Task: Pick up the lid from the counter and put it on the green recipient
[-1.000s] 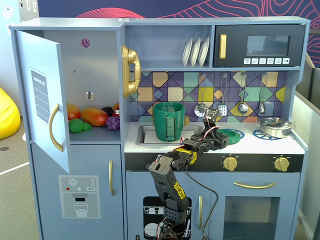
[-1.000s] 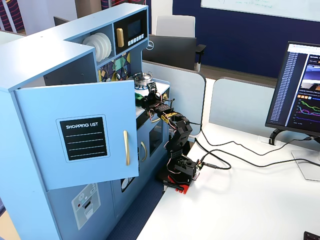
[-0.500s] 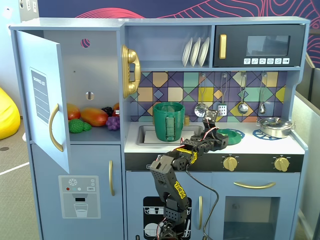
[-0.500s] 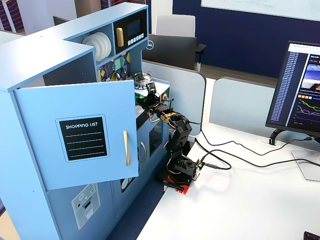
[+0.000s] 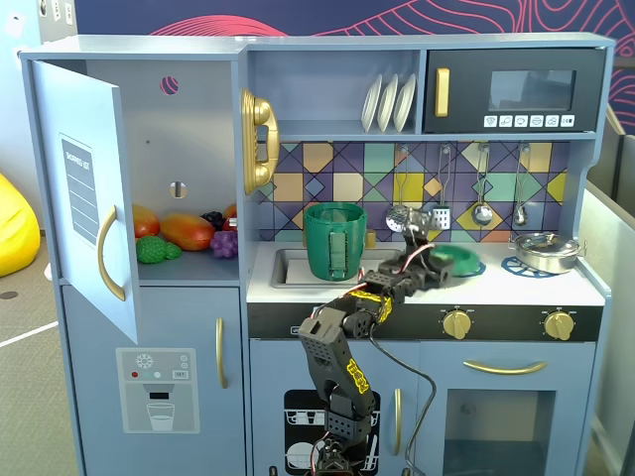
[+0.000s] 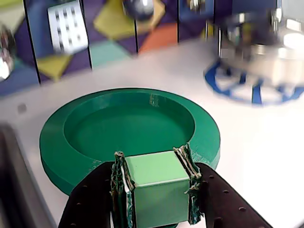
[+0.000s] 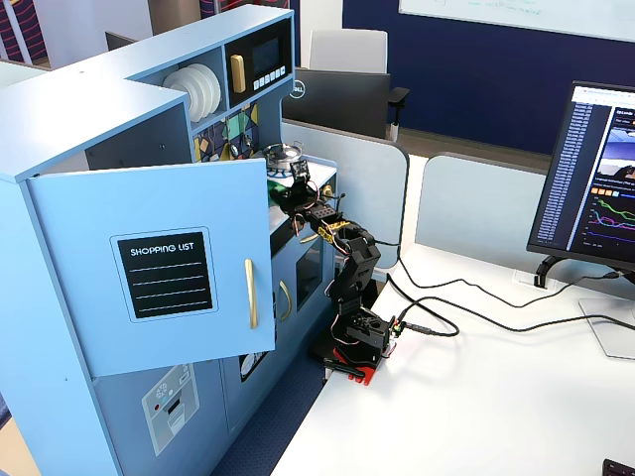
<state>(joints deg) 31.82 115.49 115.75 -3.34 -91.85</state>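
Tool [image 6: 154,183] at bottom centre of wrist view, pinching light band of lid [image 6: 128,128] just above white worktop [image 6: 266,142]. Only in a fixed view: green recipient [image 5: 334,241] at centre-left. Beyond, blurred silver pot [image 6: 266,52].

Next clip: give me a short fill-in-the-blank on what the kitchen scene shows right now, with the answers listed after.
1. In the wrist view, the gripper fingers are shut on the lid's light green ____.
2. The green recipient stands in the ____.
3. The silver pot sits on a blue ____ ring.
4. The cupboard door beside the toy fruit is ____.

Answers: handle; sink; burner; open
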